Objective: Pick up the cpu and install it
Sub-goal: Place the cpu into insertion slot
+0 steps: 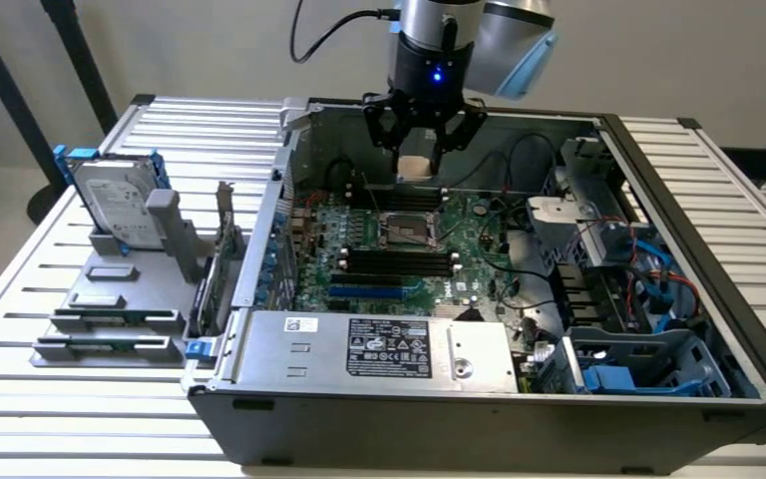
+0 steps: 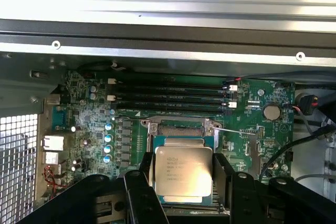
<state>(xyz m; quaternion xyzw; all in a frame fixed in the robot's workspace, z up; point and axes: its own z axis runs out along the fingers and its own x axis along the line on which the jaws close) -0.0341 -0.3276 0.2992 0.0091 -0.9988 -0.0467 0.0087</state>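
Observation:
The cpu (image 2: 184, 174), a small square chip with a silver metal top, sits between the two black fingers (image 2: 145, 179) of my gripper (image 2: 184, 192), which is shut on its sides. In the exterior view the gripper (image 1: 419, 152) hangs over the far part of the open computer case (image 1: 490, 419), with the cpu (image 1: 417, 166) showing as a pale piece between its fingers. It is a little above and behind the open cpu socket (image 1: 407, 232) on the green motherboard (image 1: 356, 289). The wrist view shows the socket frame (image 2: 181, 128) right beside the held chip.
A silver hard drive in a blue bracket (image 1: 115, 208) and grey slotted tray blocks (image 1: 107, 324) stand on the exterior view's left. Inside the case are black memory slots (image 1: 390, 261), a power supply (image 1: 383, 349), loose cables (image 1: 523, 284) and a blue drive cage (image 1: 636, 374).

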